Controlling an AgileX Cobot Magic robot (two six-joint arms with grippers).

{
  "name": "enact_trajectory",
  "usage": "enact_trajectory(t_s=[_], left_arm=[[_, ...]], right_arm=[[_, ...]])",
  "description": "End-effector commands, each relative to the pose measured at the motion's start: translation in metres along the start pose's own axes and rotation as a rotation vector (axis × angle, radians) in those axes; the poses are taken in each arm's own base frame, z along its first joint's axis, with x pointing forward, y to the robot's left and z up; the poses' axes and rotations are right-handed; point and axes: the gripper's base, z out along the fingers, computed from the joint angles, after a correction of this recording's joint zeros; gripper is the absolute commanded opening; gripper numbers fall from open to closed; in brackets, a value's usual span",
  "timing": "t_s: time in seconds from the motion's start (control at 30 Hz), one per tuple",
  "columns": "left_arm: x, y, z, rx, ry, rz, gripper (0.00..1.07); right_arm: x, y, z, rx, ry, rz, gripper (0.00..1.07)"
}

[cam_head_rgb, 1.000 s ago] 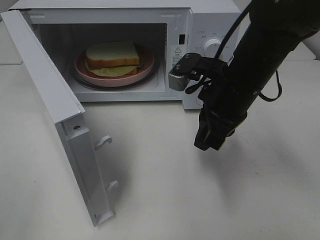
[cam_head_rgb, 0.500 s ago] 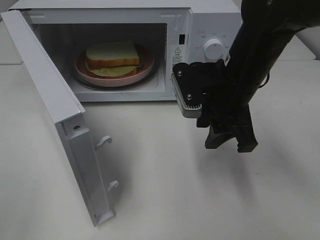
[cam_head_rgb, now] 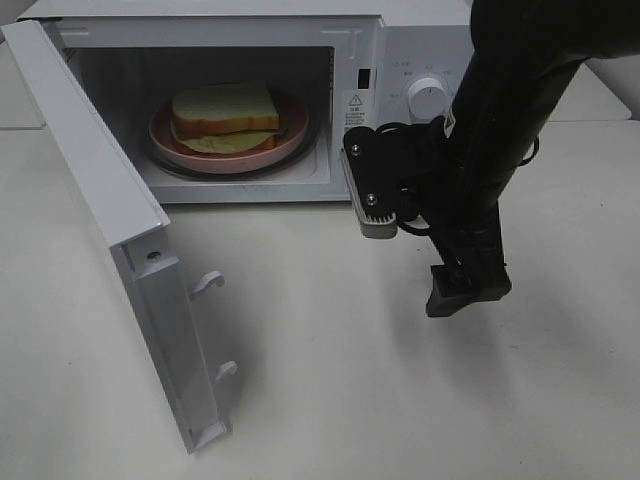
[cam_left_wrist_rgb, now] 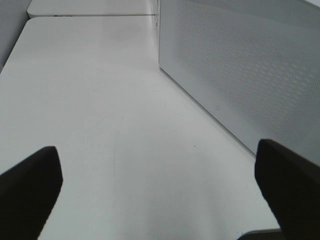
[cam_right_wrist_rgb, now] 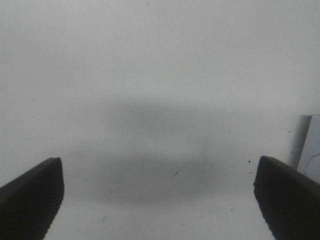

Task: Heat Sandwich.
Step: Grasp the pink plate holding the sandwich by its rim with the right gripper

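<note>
With the square white-bread sandwich point(cam_head_rgb: 225, 112) inside and the black left gripper point(cam_left_wrist_rgb: 160, 195) and right gripper point(cam_head_rgb: 467, 292) both gaping empty, swing the white microwave door point(cam_head_rgb: 95, 190) shut, pushing near its free edge.

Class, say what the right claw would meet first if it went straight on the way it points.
Probably the bare table: the right claw points down at it, nothing between.

I see a white microwave point(cam_head_rgb: 425, 45) beyond my black right gripper point(cam_head_rgb: 466, 292). Inside it, the sandwich point(cam_head_rgb: 225, 108) is white with tan crust and yellow-green filling, on a pink plate point(cam_head_rgb: 185, 148). Beside my black left gripper point(cam_left_wrist_rgb: 160, 197), the door point(cam_left_wrist_rgb: 250, 70) has a fine dotted mesh.
</note>
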Motion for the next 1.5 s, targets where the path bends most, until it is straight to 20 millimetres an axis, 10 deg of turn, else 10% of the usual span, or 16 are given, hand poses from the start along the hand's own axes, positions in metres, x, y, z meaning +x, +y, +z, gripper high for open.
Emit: enact_trajectory(t_s=[0.03,0.47,1.5], left_arm=[[0.001,-0.001,-0.002,0.002,-0.029,-0.002,1.04],[0.001,-0.001,-0.002,0.002,-0.029,-0.002,1.04],[0.001,0.000,-0.002,0.002,-0.029,-0.001,1.04]], right_arm=[[-0.005,-0.001,-0.004,0.046,0.028,-0.058,1.01],[-0.038,-0.036,-0.020,0.238,0.013,-0.177,0.98],[-0.099,-0.116,0.051,0.355,-0.100,-0.174,0.92]])
